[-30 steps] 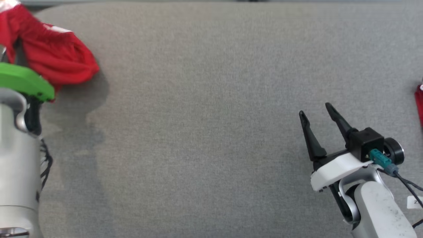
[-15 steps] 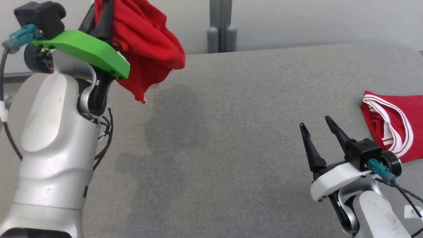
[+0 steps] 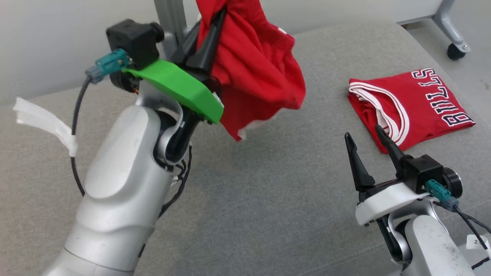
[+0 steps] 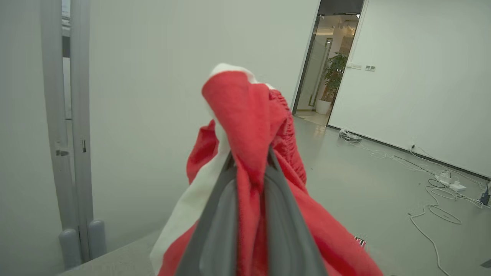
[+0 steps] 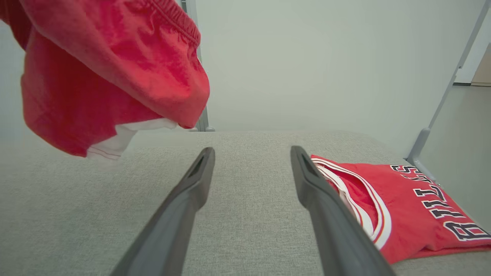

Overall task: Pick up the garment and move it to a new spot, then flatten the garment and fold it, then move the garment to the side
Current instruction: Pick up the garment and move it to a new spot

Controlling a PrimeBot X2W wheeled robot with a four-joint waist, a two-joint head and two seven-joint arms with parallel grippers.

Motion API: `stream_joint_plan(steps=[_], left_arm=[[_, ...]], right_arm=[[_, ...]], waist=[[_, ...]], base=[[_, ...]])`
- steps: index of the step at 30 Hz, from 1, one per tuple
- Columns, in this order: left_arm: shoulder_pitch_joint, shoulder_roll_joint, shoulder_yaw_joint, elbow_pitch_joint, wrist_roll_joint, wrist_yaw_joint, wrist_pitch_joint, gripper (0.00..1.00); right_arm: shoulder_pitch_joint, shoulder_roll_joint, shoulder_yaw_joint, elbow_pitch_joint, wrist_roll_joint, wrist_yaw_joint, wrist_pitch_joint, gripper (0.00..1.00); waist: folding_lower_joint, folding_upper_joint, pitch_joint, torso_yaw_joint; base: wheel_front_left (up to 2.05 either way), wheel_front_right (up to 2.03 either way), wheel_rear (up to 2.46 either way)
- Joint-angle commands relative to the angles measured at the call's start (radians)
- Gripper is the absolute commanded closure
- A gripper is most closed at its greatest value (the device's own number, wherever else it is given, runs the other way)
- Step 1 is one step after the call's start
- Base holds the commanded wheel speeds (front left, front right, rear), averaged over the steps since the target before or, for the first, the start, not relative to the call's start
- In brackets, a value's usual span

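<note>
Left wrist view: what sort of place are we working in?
Probably an office or lab room set up for robot trials: a grey fabric-covered table, loose white cables and a power strip on the smooth grey floor, and an open doorway with a potted green plant beyond.

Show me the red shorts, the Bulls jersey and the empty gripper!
shorts (image 3: 261, 73): head view, middle of the hanging cloth.
jersey (image 3: 418, 109): head view, red front beside the letters.
right gripper (image 3: 362, 131): head view, between its fingertips.

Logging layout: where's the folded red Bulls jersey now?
In the head view the folded red Bulls jersey lies on the grey fabric surface at the robot's right, just beyond the open right gripper.
</note>
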Motion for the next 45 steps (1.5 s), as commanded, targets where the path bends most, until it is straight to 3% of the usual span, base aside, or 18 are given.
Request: stream_joint_plan(steps=[1, 9, 10, 11, 12, 17, 23, 28, 33, 39, 45], left_arm=[[0.037, 0.005, -0.006, 0.021, -0.003, 0.000, -0.003, 1.00], [0.165, 0.029, -0.052, 0.257, 0.034, 0.033, -0.018, 1.00], [0.177, 0.029, -0.061, 0.296, 0.041, 0.035, -0.020, 0.94], [0.186, 0.028, -0.066, 0.321, 0.040, 0.033, -0.025, 0.64], [0.196, 0.025, -0.072, 0.352, 0.036, 0.029, -0.030, 0.00], [0.229, 0.009, -0.065, 0.447, 0.005, 0.019, -0.082, 0.00], [0.278, 0.016, -0.032, 0.440, -0.033, 0.011, -0.191, 0.00], [0.337, 0.058, 0.009, 0.342, -0.021, 0.006, -0.240, 0.00], [0.439, 0.091, 0.126, 0.159, 0.051, 0.027, -0.245, 0.00], [0.590, 0.075, 0.268, -0.034, 0.174, 0.050, -0.245, 0.00], [0.698, 0.064, 0.355, -0.102, 0.270, 0.046, -0.245, 0.00]], right_arm=[[-0.015, 0.007, 0.000, 0.002, 0.008, -0.002, -0.008, 0.00], [-0.032, 0.025, -0.016, 0.017, -0.003, -0.002, -0.031, 0.00], [-0.035, 0.027, -0.015, 0.020, -0.003, -0.002, -0.033, 0.00], [-0.036, 0.028, -0.014, 0.023, -0.001, -0.002, -0.035, 0.00], [-0.038, 0.029, -0.012, 0.027, 0.001, -0.002, -0.038, 0.00], [-0.037, 0.030, -0.008, 0.043, 0.003, -0.002, -0.043, 0.00], [-0.012, 0.025, -0.028, 0.047, -0.001, -0.002, -0.045, 0.00], [0.007, 0.022, -0.048, 0.038, -0.006, -0.002, -0.040, 0.00], [0.026, 0.018, -0.059, 0.029, -0.008, -0.002, -0.031, 0.00], [0.043, 0.016, -0.062, 0.028, -0.004, -0.002, -0.023, 0.00], [0.065, 0.018, -0.066, 0.035, 0.000, -0.002, -0.016, 0.00]], waist=[[0.0000, 0.0000, 0.065, -0.056], [0.0000, 0.0000, 0.101, -0.047], [0.0000, 0.0000, 0.100, -0.041], [0.0000, 0.0000, 0.099, -0.035], [0.0000, 0.0000, 0.098, -0.028], [0.0000, 0.0000, 0.078, 0.015], [0.0000, 0.0000, 0.042, 0.072], [0.0000, 0.0000, 0.017, 0.120], [0.0000, 0.0000, -0.006, 0.160], [0.0000, 0.0000, -0.038, 0.189], [0.0000, 0.0000, -0.073, 0.203]], base=[[0.00, 0.00, 0.00], [0.00, 0.00, 0.00], [0.00, 0.00, 0.00], [0.00, 0.00, 0.00], [0.00, 0.00, 0.00], [0.00, 0.00, 0.00], [0.00, 0.00, 0.00], [0.00, 0.00, 0.00], [0.00, 0.00, 0.00], [0.00, 0.00, 0.00], [0.00, 0.00, 0.00]])
